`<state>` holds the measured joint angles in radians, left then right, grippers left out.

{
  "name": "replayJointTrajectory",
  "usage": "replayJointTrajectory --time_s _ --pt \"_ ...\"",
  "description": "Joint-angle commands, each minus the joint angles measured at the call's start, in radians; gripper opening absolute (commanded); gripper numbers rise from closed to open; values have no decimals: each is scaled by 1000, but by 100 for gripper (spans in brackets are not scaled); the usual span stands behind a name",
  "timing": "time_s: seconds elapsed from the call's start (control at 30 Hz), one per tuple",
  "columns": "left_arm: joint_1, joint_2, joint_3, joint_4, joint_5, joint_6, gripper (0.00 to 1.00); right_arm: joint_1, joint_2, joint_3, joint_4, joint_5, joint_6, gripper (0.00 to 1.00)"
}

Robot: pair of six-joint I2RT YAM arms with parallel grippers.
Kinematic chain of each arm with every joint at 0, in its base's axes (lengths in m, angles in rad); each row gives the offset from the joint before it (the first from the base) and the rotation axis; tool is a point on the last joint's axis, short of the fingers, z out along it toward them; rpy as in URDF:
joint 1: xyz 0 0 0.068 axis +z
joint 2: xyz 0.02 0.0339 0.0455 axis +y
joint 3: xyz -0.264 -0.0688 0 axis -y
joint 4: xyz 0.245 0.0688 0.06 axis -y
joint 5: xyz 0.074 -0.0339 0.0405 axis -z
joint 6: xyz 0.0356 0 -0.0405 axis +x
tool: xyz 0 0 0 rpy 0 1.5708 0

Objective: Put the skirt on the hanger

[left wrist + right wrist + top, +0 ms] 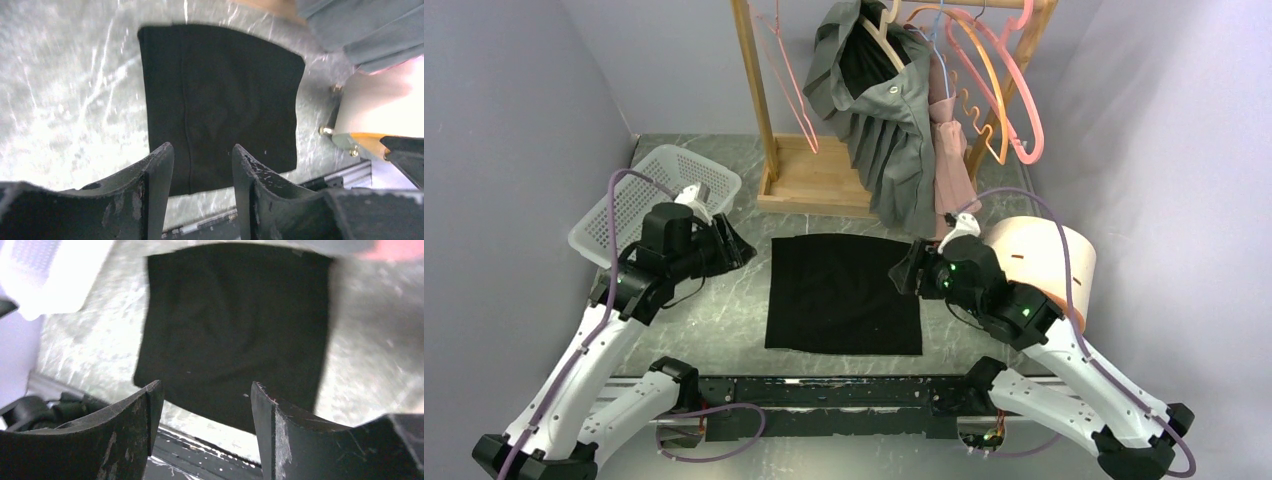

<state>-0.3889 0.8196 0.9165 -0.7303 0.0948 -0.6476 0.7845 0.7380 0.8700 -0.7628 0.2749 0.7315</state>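
Bare tabletop (724,320) lies open left of the flat black skirt (844,293). A white basket (656,200) hems the far left, a round bin (1049,255) crowds the right edge, and the grey garment (889,120) hanging on the rack (814,185) blocks the back.

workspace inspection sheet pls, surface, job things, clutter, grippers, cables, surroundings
surface: grey marble table, no spills seen
job's things: black skirt flat between the arms; hangers on the wooden rack behind it
clutter: white basket far left; grey garment hanging on the rack; round tub at right
grippers: left gripper open, holding nothing; right gripper open, holding nothing
cables: purple cables run along both arms, off the skirt
surroundings: plain lilac walls on three sides
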Motion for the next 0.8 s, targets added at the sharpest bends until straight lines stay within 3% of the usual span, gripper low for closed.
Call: replayJointTrajectory --time_s 0.0,0.27,0.4,0.77 --pt "-5 -23 65 154 -92 118 56 -4 27 51 254 -243 -265 67" --pt "-5 -129 61 317 -148 178 76 -2 235 292 490 -299 -331 67" --pt "-5 -145 99 291 -169 193 78 7 395 448 588 -278 -326 67" --pt "-5 -138 130 265 -117 177 79 13 923 937 650 19 -475 70"
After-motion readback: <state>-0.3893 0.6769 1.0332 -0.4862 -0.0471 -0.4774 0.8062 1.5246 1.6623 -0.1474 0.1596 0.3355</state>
